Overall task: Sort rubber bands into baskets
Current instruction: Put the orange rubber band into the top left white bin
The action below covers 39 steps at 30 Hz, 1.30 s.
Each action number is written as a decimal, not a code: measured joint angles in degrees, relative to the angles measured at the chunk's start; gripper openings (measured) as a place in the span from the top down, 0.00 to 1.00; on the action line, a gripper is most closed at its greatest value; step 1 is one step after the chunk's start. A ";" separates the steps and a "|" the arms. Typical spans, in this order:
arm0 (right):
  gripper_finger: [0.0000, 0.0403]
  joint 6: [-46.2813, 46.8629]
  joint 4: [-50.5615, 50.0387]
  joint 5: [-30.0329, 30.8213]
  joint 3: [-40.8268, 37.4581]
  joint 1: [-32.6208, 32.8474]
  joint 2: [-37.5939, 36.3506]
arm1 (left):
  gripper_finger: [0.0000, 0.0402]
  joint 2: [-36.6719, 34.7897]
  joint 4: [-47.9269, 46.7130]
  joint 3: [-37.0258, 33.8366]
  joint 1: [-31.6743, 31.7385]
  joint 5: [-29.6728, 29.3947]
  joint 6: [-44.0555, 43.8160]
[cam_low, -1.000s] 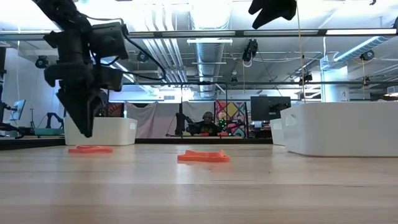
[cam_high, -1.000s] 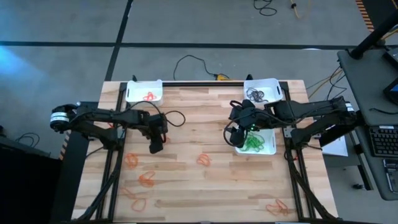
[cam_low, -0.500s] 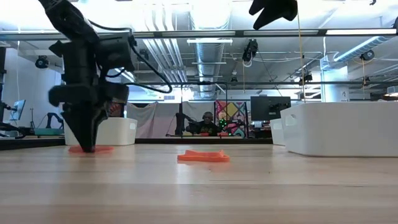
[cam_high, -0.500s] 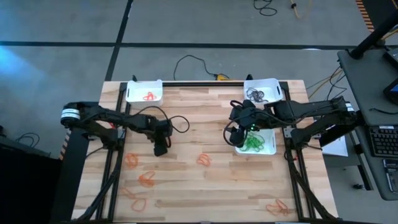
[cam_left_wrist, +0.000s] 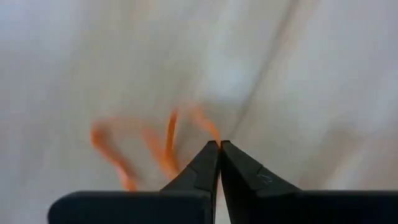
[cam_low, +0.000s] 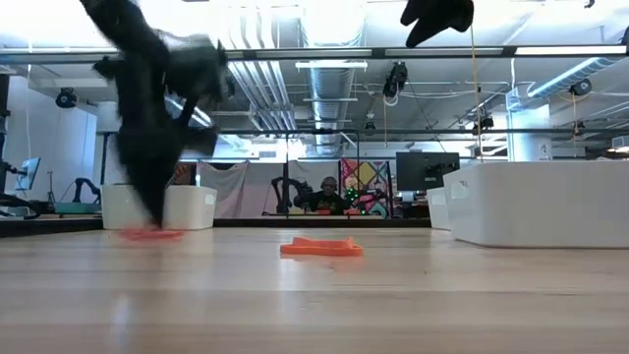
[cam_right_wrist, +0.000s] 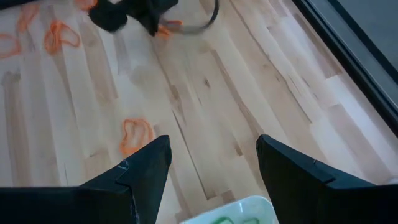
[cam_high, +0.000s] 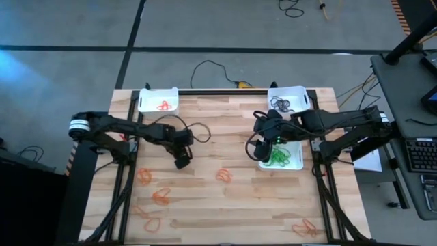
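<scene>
My left gripper [cam_high: 183,162] stands left of the table's middle with its tips down at the wood, shut on an orange rubber band [cam_left_wrist: 155,149]. In the low view the gripper [cam_low: 152,221] is blurred above that band [cam_low: 147,234]. My right gripper [cam_right_wrist: 214,174] hangs open over the table beside the basket of green bands [cam_high: 281,156] and touches nothing. A basket with dark bands [cam_high: 287,100] sits at the far right. A basket with orange bands [cam_high: 158,100] sits at the far left. My left gripper pinches one strand of the orange band [cam_left_wrist: 210,132] between its fingertips. The fingers come from above, slanting down. The rest of the band spreads out on the wood beside the tips.
Loose orange bands lie on the wood: one near the middle [cam_high: 224,175], three at the near left [cam_high: 144,175] [cam_high: 161,197] [cam_high: 151,222], one at the near right [cam_high: 304,227]. A black cable [cam_high: 198,133] loops by the left arm.
My left gripper has gone down until its tips reach the table at the orange band. It has also shifted toward the table's right edge and tipped over to a slant.
</scene>
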 joint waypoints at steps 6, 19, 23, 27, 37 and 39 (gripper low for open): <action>0.43 -0.34 -5.46 -0.41 1.74 0.00 -1.19 | 1.00 -5.11 -0.67 8.82 4.46 -2.94 3.56; 0.43 3.55 -7.49 -4.37 1.68 0.30 -1.78 | 1.00 -3.22 -13.58 20.13 38.24 -9.81 6.69; 0.43 6.12 -7.45 -4.38 1.57 1.22 -1.78 | 1.00 0.00 -13.37 19.29 45.18 -10.94 6.83; 0.43 7.88 -7.34 -4.38 1.57 1.36 -1.71 | 1.00 4.51 -12.64 19.34 48.27 -10.95 6.99; 0.43 13.19 -6.57 -4.38 1.55 1.42 -1.69 | 0.90 14.96 -9.59 19.34 51.44 -8.87 7.55; 0.43 13.33 -6.61 -4.38 1.55 1.42 -1.69 | 0.84 15.24 -9.77 19.34 51.45 -8.56 8.53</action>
